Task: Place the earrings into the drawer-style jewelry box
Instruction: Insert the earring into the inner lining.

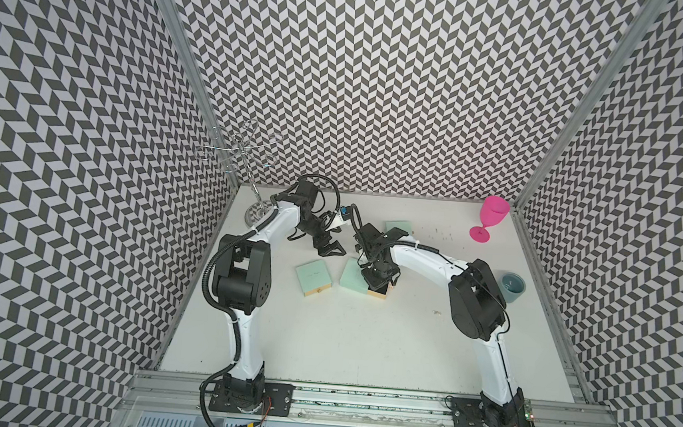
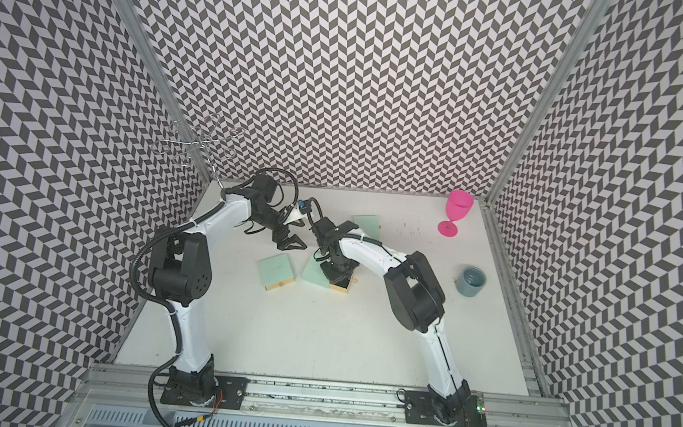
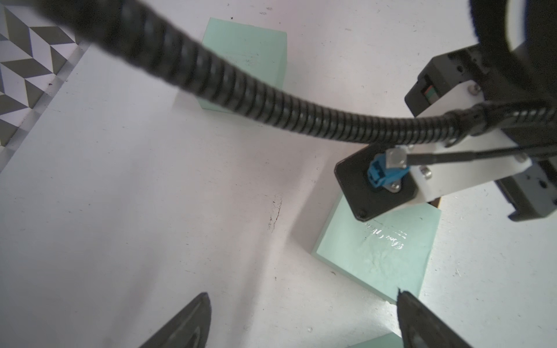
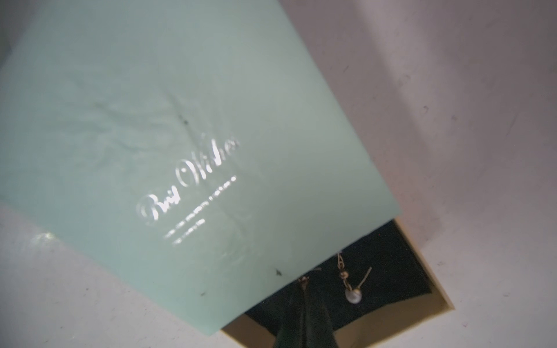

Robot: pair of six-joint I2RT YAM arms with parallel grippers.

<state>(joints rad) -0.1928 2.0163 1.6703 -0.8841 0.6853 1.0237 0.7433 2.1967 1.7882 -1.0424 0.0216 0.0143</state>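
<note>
While your right gripper [image 4: 304, 284] is hanging, jaws pressed together, over the pulled-out drawer [image 4: 391, 271] of the jewelry box [image 1: 353, 276] near the middle of the table [image 1: 362, 349], a pearl earring [image 4: 352, 296] is lying on the drawer's dark lining just beside its tips. Whether those tips are pinching anything, you cannot tell. Your left gripper [image 1: 330, 251] is hovering wide open and empty, near the box's far edge.

The left claw [image 3: 303, 292] gapes over the table [image 3: 120, 195]; a jewelry box [image 3: 376, 259] lies at its two o'clock, another mint-green box [image 3: 250, 51] at twelve.
</note>
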